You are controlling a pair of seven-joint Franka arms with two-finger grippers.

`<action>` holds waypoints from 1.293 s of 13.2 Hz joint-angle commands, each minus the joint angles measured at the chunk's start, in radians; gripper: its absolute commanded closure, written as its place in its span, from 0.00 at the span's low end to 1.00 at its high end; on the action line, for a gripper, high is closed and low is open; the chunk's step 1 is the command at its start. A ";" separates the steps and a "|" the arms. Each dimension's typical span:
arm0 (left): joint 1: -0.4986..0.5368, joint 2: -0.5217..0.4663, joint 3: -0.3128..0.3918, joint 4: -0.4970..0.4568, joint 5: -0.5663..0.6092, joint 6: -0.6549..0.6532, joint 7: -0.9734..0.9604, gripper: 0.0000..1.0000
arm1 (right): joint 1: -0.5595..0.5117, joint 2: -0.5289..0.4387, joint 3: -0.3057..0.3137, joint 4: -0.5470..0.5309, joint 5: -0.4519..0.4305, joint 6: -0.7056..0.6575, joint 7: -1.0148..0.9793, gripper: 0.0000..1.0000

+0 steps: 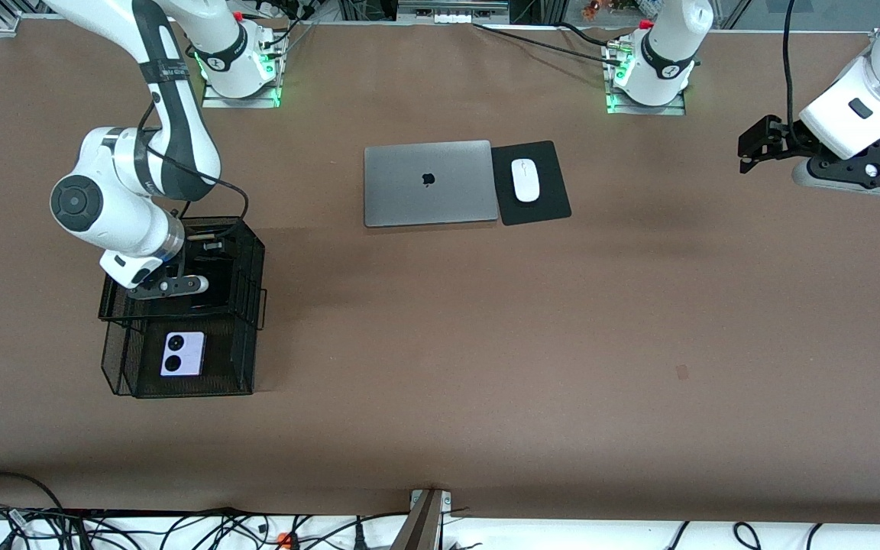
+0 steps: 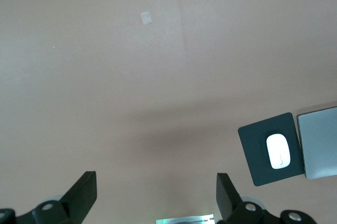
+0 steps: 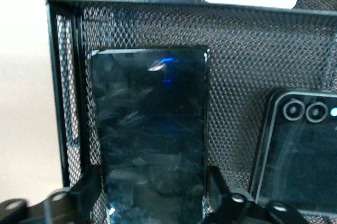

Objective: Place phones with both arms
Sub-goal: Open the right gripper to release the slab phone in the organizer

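Right wrist view: right gripper (image 3: 152, 192) low in the mesh tray (image 1: 245, 305).
Its spread fingers flank the long black slab (image 3: 150, 129), contact unclear; squarish black phone (image 3: 300, 150) beside, cut off. Lavender-white phone (image 1: 182, 354) occupies the nearer compartment. Left gripper (image 2: 157, 195) waits open over bare table (image 2: 158, 66).

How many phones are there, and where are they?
3, all in the black mesh organizer: the lavender-white phone in the lower tier nearest the front camera; the long black phone, between the right gripper's open fingers, beside the small black phone.
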 commanded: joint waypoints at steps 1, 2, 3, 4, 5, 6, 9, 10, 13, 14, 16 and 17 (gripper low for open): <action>0.001 -0.005 -0.004 0.017 0.018 -0.025 -0.003 0.00 | -0.013 0.018 -0.012 0.077 0.026 -0.076 -0.011 0.00; 0.003 -0.005 -0.003 0.017 0.015 -0.022 -0.003 0.00 | -0.015 0.014 -0.027 0.108 0.026 -0.125 -0.012 0.00; 0.009 -0.003 -0.003 0.017 0.014 -0.013 0.010 0.00 | -0.016 0.011 -0.049 0.155 0.026 -0.189 -0.012 0.00; 0.009 -0.005 -0.003 0.015 0.017 -0.010 0.010 0.00 | -0.016 0.009 -0.067 0.212 0.024 -0.269 -0.009 0.00; 0.009 -0.006 -0.003 0.011 0.015 -0.004 0.010 0.00 | -0.016 0.009 -0.082 0.272 0.021 -0.353 -0.002 0.00; 0.010 -0.008 -0.003 0.003 0.014 0.018 0.008 0.00 | -0.016 0.003 -0.101 0.329 0.015 -0.441 0.005 0.00; 0.018 -0.046 0.002 -0.046 0.014 0.033 -0.001 0.00 | -0.047 -0.070 -0.116 0.377 -0.040 -0.555 0.028 0.00; 0.042 -0.084 -0.003 -0.104 0.015 0.076 -0.001 0.00 | -0.087 -0.113 -0.084 0.372 -0.069 -0.563 0.032 0.00; 0.047 -0.103 0.008 -0.130 0.018 0.105 0.014 0.00 | -0.330 -0.256 0.188 0.346 -0.202 -0.590 0.124 0.00; 0.067 -0.102 0.011 -0.129 0.011 0.104 0.011 0.00 | -0.399 -0.303 0.279 0.317 -0.241 -0.587 0.158 0.00; 0.078 -0.098 0.008 -0.118 0.004 0.101 -0.004 0.00 | -0.588 -0.344 0.463 0.308 -0.263 -0.589 0.186 0.00; 0.078 -0.085 0.006 -0.103 0.001 0.088 -0.001 0.00 | -0.680 -0.354 0.546 0.314 -0.275 -0.587 0.195 0.00</action>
